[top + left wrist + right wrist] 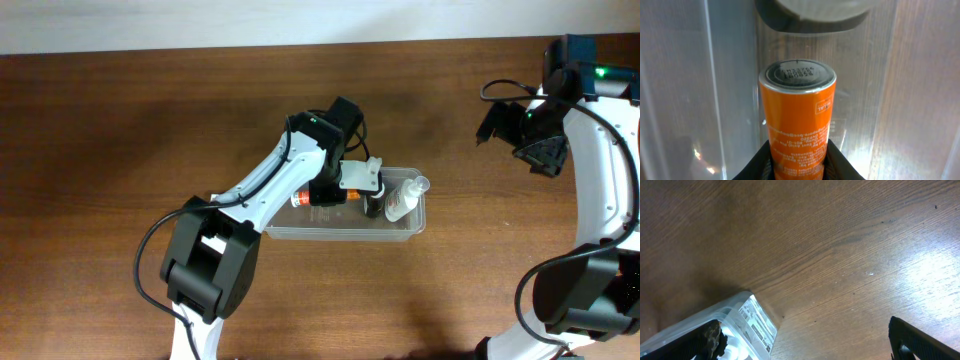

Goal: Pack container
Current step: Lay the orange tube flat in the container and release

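Two grippers: my left gripper [320, 193] clamps the orange bottle [797, 120] inside the container [345, 232]; my right gripper [540, 153] hangs well apart, fingers spread, holding nothing.

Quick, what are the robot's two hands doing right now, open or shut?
Left gripper: closed on the orange bottle, inside the container.
Right gripper: open, holding nothing.
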`<action>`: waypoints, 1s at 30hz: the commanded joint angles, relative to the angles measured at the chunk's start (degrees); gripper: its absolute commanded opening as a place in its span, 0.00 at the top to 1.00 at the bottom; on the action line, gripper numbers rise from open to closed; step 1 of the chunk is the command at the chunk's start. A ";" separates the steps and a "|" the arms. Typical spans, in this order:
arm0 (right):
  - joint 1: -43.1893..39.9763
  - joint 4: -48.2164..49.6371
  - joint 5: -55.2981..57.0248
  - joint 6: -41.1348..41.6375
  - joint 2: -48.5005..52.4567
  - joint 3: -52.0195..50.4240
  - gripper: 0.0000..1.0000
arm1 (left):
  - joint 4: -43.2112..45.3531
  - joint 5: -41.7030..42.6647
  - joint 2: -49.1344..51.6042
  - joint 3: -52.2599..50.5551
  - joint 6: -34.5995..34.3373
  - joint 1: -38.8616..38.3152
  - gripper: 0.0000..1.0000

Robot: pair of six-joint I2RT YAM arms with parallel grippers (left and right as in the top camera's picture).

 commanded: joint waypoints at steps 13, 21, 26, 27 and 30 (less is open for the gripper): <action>-0.15 0.00 -0.09 -0.39 -0.24 0.00 0.01 | 8.11 0.39 1.36 -3.80 1.29 -0.07 0.74; -0.15 0.02 -0.09 -0.37 -0.24 0.00 0.01 | 8.04 -0.94 1.33 -3.74 -2.51 -0.02 0.00; -0.15 0.00 -0.09 -0.37 -0.24 0.00 0.01 | 6.62 -1.77 -0.46 -1.70 -7.30 -0.02 0.00; -0.15 0.00 -0.09 -0.37 -0.24 0.00 0.01 | 5.84 -1.77 -1.29 -0.83 -8.31 -0.02 0.00; -0.15 0.00 -0.09 -0.37 -0.24 0.00 0.01 | 2.45 -1.77 -4.28 2.29 -10.84 -0.02 0.00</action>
